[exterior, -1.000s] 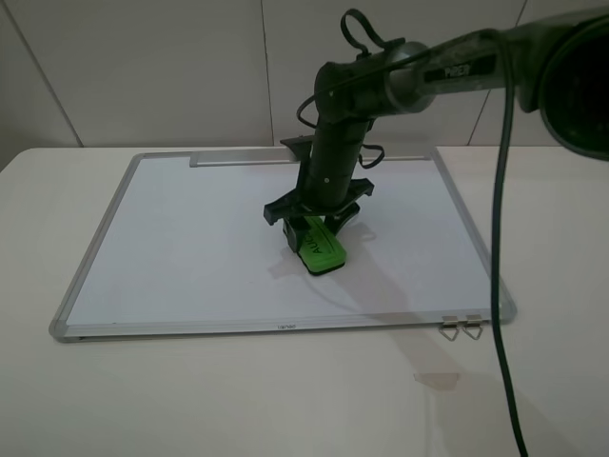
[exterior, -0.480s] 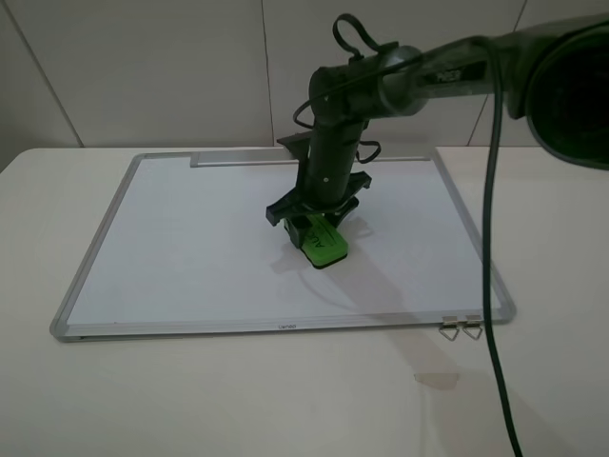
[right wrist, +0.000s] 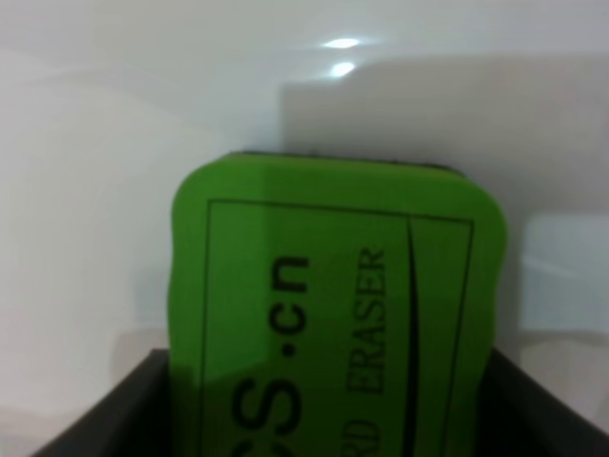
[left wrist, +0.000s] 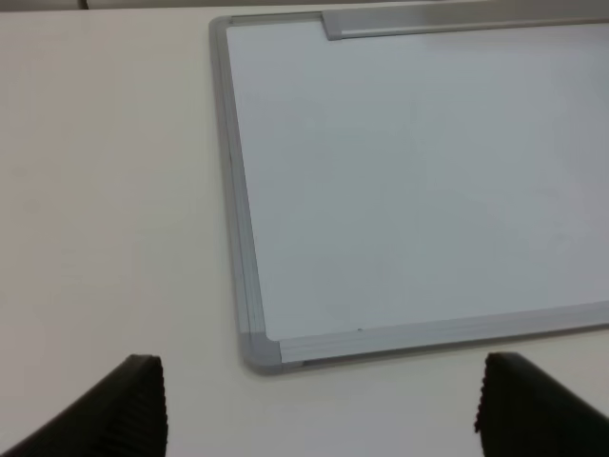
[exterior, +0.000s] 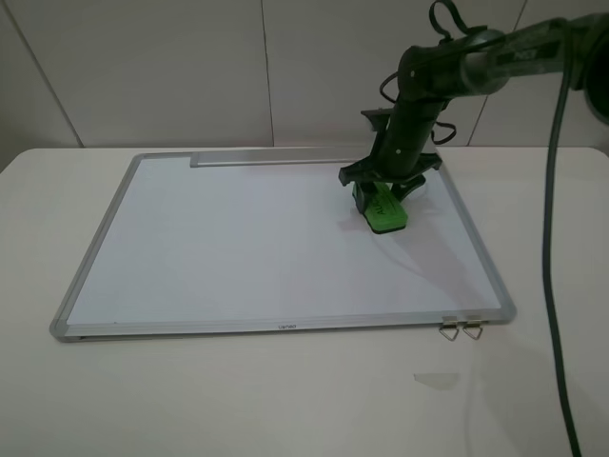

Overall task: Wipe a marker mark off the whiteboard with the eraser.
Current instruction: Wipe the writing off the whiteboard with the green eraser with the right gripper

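Observation:
The whiteboard (exterior: 238,238) lies flat on the table, silver frame all round. Over its far right part my right gripper (exterior: 385,190) is shut on the green eraser (exterior: 385,211), whose free end rests on or just above the board. The right wrist view is filled by the eraser (right wrist: 333,314) with black lettering on top, held between dark fingers (right wrist: 105,409). No marker mark shows on the white surface in any view. My left gripper (left wrist: 319,405) stands open above the table beside a board corner (left wrist: 259,347), nothing between its fingertips.
A grey tray strip (exterior: 276,157) runs along the board's far edge. Two small metal clips (exterior: 461,328) hang off the near right corner. The right arm's black cable (exterior: 552,286) drapes down the right side. Bare table surrounds the board.
My right gripper has carried the eraser from the board's middle toward the far right part of the board. The left gripper's view has no earlier frame.

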